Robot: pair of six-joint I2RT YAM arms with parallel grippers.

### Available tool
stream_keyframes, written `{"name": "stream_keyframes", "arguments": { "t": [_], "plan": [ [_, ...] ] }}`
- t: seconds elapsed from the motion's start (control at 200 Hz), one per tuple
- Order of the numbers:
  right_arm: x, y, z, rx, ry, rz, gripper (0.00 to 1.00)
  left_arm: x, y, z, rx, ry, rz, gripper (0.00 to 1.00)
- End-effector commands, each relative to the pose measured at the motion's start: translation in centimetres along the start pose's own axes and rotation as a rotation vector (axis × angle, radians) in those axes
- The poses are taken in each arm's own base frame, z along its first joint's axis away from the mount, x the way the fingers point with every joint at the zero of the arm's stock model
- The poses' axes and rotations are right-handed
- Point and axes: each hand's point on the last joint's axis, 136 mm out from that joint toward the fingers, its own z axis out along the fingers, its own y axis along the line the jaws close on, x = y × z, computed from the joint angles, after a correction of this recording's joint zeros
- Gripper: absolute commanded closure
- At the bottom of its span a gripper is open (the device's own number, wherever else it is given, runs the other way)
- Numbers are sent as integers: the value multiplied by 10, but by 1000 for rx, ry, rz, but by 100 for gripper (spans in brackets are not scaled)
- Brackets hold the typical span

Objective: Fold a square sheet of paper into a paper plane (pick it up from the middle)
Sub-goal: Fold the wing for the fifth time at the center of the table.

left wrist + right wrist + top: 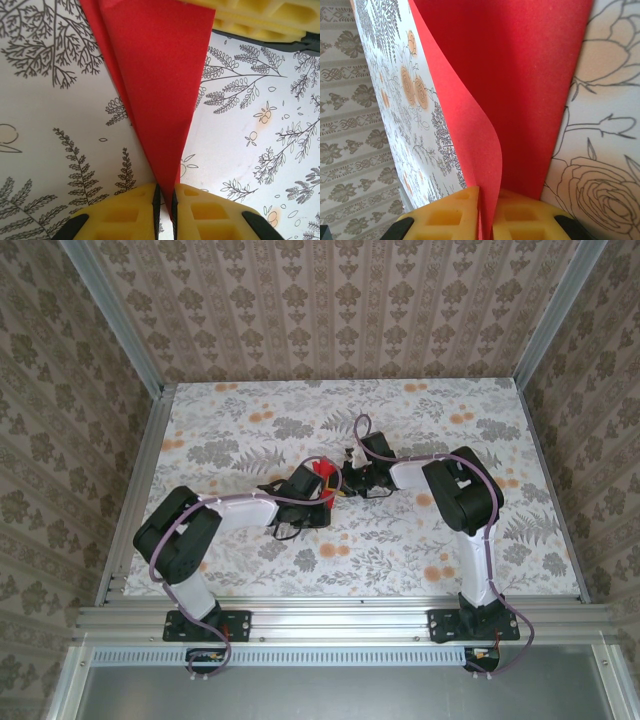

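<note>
The red sheet of paper [321, 470] is folded into a narrow pointed paper plane shape and held above the middle of the table between both grippers. In the left wrist view the paper [155, 75] tapers to a tip that sits between the yellow fingers of my left gripper [165, 202], which is closing on it. My right gripper's yellow fingers [260, 20] show at the paper's far end. In the right wrist view a curled red layer [520, 75] runs down into my right gripper [487, 212], which is shut on it. From above, the left gripper [327, 487] and the right gripper [347, 479] nearly touch.
The table [250, 430] has a floral cover and aluminium rails along its edges. Patterned walls [330, 300] close it in on three sides. Both arms reach inward from their bases at the near edge.
</note>
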Motion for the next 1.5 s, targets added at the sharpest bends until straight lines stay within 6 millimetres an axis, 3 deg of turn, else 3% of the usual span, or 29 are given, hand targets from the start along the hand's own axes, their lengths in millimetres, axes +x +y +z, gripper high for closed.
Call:
{"name": "stream_keyframes", "arguments": {
  "t": [0.0,0.495,0.79,1.11,1.285,1.495],
  "plan": [
    [6,-48,6,121,-3,106,87,6,1,-8,-25,14,14,82],
    [6,-45,6,108,-4,107,86,10,7,-7,-91,27,44,92],
    [-5,-11,-7,33,-50,74,70,14,26,-8,-264,54,180,98],
    [-4,6,-17,27,-99,104,61,16,23,-6,-238,66,424,100],
    [1,11,-17,44,-105,113,62,17,21,-5,-218,75,522,100],
    [12,13,-9,36,-89,125,70,12,22,-4,-232,61,534,100]
  ]
}}
